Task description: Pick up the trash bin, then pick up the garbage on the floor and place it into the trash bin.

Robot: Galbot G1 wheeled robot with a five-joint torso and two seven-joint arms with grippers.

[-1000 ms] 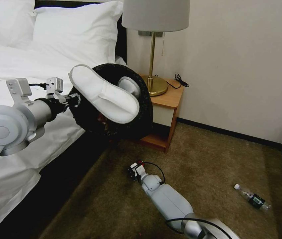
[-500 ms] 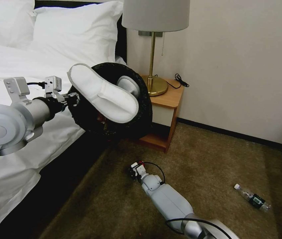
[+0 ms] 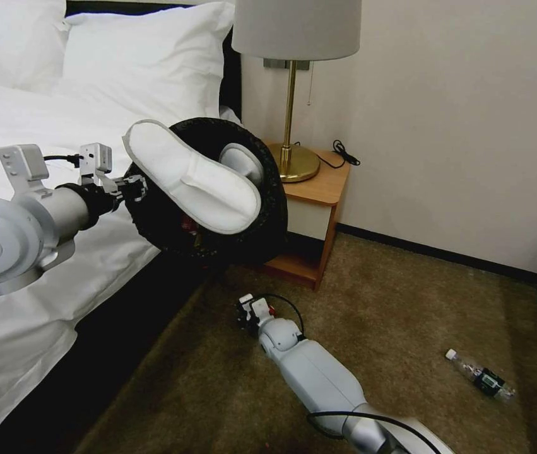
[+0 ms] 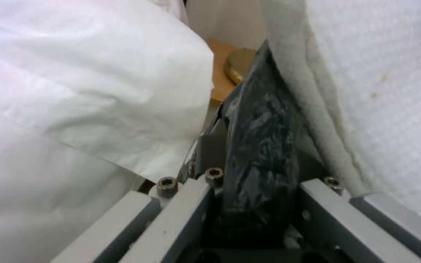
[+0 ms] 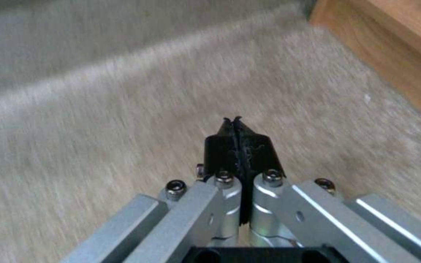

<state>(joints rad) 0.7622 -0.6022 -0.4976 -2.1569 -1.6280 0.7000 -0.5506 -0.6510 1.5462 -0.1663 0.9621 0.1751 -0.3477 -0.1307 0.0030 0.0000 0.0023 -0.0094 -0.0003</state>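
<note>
my left gripper (image 3: pixel 134 188) clamps the bin (image 3: pixel 262 233) rim mid-frame, over bed (image 3: pixel 41 126) and nightstand (image 3: pixel 318 189). right gripper (image 3: pixel 243 313), fingers pressed together and empty, hangs above brown carpet (image 3: pixel 394 315); bottle (image 3: pixel 479 376) lower right.

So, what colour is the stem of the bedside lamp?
Brass gold, like its round base; the lamp stem shows best in the head view.

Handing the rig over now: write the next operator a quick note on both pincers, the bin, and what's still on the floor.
Left pincer: shut on the trash bin rim, bin held tilted beside the bed.
Right pincer: shut, empty, low over the carpet near the nightstand.
Done: bin lifted; two white slippers sit in it, the big one jutting past the rim.
Left: the clear bottle lies on the carpet to the right.
</note>
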